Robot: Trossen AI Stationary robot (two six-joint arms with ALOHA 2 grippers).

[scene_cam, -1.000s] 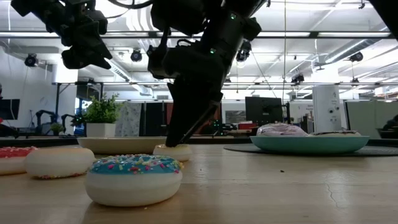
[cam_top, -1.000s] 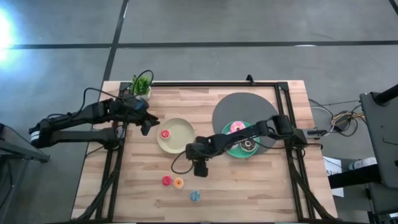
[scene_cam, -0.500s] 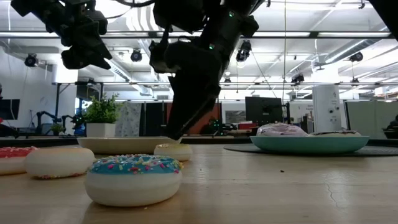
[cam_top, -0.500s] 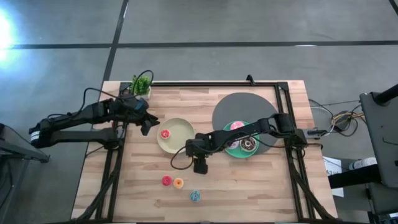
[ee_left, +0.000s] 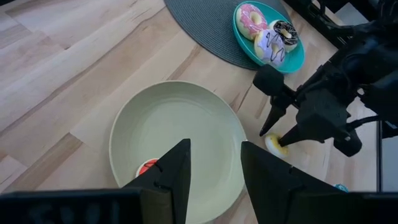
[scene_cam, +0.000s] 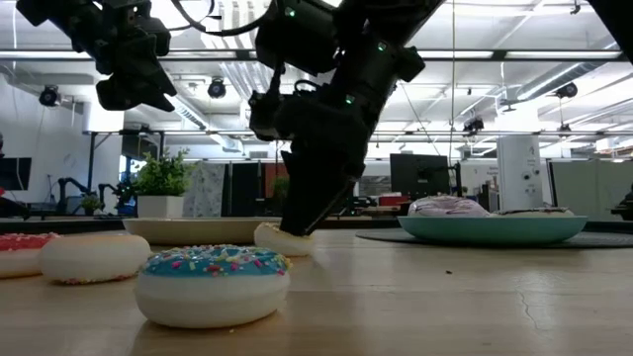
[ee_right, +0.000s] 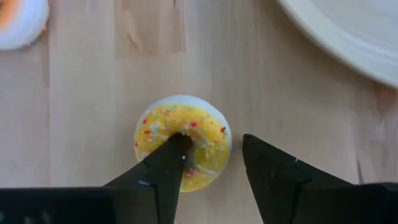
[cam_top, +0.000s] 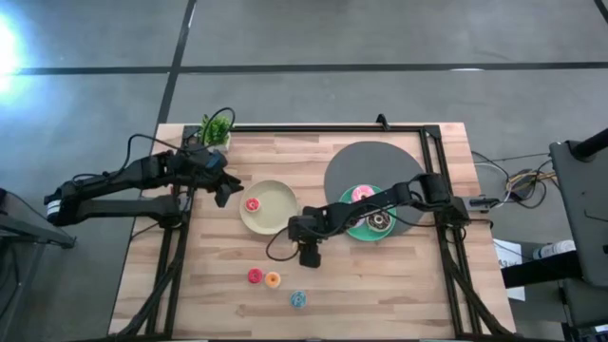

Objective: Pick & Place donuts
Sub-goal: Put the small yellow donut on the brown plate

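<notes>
My right gripper (ee_right: 211, 146) is open and points down over a yellow mini donut (ee_right: 199, 127) that lies on the wood just off the cream plate (cam_top: 267, 206). The low view shows that donut (scene_cam: 282, 239) under the fingers. One red mini donut (cam_top: 252, 204) lies in the cream plate. The teal plate (cam_top: 353, 228) holds the pink (ee_left: 251, 15), white-lilac (ee_left: 267, 45) and chocolate (ee_left: 286, 31) donuts. My left gripper (ee_left: 214, 180) is open and hovers above the cream plate's left rim. Red (cam_top: 254, 276), orange (cam_top: 273, 279) and blue (cam_top: 297, 300) mini donuts rest on the table. My right gripper comes from above, pointing down, with one fingertip (ee_right: 176, 149) in the yellow donut's hole (ee_right: 185, 138). The other finger (ee_right: 258, 155) stands outside the rim with a small gap. The donut rests on the table, slightly tipped in the low view.
A dark round mat (cam_top: 366, 161) lies under the teal plate at the far right. A small potted plant (cam_top: 216, 128) stands at the far left corner. Bare wood (cam_top: 399, 285) stretches along the near right side.
My right gripper has shifted a little toward the table's right. The yellow donut has slid slightly right with it and now sits tipped instead of flat.
</notes>
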